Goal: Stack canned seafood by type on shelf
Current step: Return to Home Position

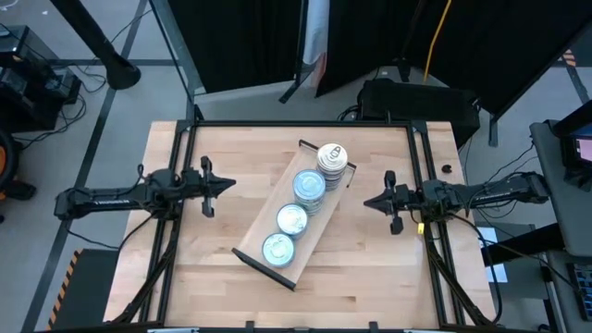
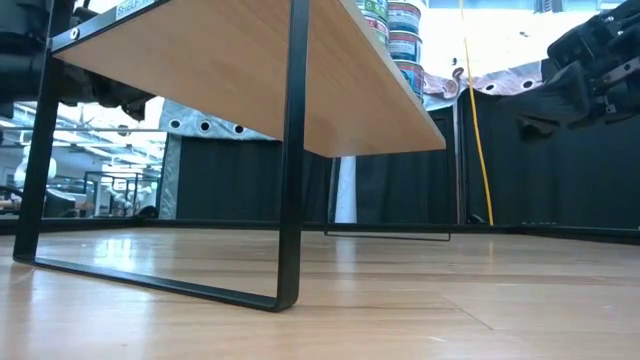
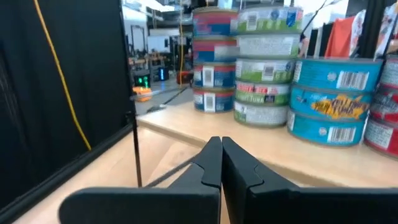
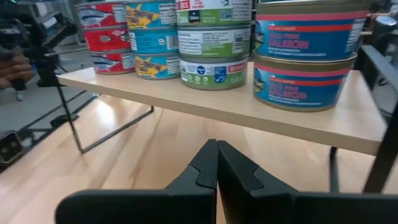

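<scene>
Butcher-block tabletop point(image 1: 213, 268) in a black frame, dark curtains point(image 1: 250, 42) behind.

Shelf point(image 1: 263, 226) lies diagonally mid-table, raised on thin black legs. Tins point(image 1: 292, 219) stand on it in four stacks in a row, grouped by label in the wrist views: red, blue-yellow, green-white, blue-pink. From above, the stack at one end, the end stack point(image 1: 331, 157), shows a pale pull-tab top; the other three show blue tops. No loose tins on the table.

Left gripper point(image 1: 215, 185) sits at the table's left side, well apart from the shelf, fingers pressed together, nothing between them. Right gripper point(image 1: 370, 202) sits at the right side, near the shelf's end but clear of it, likewise closed and empty.

Handling, as judged: the tins are rigid, dense for their size, with smooth, slick walls. Best hold is across the diameter on the side wall, from above, below the rim. Stacks look steady, but a sideways nudge could topple one.

Sorting looks complete.
</scene>
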`<state>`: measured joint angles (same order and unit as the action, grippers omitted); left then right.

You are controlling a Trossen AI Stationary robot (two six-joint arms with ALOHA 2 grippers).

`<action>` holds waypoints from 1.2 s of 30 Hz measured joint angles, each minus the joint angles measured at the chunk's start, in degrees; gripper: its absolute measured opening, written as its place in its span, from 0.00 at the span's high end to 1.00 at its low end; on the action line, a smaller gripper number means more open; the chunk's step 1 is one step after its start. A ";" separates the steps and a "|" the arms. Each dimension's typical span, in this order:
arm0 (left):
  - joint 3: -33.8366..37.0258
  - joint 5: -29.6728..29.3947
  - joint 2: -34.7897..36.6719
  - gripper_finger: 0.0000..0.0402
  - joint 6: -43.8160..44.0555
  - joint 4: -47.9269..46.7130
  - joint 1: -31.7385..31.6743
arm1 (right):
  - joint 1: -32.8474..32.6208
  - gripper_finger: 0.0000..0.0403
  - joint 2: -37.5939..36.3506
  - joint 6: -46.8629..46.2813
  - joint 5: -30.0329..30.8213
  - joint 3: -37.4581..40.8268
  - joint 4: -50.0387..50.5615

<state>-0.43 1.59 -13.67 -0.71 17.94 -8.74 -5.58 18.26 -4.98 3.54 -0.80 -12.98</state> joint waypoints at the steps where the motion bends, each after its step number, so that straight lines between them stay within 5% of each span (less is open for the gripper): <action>1: 0.00 -0.63 0.04 1.00 -0.06 0.50 0.63 | 0.00 1.00 0.00 0.45 0.53 0.00 0.05; 11: 0.02 -12.38 0.75 1.00 -1.25 -2.80 8.34 | 0.02 1.00 -5.80 1.03 2.32 -0.02 7.26; 21: -0.04 -12.67 13.64 1.00 -2.65 -7.71 11.75 | 0.01 1.00 -18.06 1.97 -1.08 -1.75 15.82; 29: -0.28 -22.77 13.66 1.00 -2.75 -14.90 12.18 | 0.01 1.00 -18.23 3.82 -0.62 -3.52 18.94; 36: -0.35 -22.79 13.64 1.00 -4.56 -15.37 12.13 | 0.02 1.00 -18.23 4.66 -0.86 -3.52 20.77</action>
<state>-0.78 -21.19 -0.03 -5.27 2.57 3.40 -5.56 0.03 -0.32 2.68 -4.32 7.78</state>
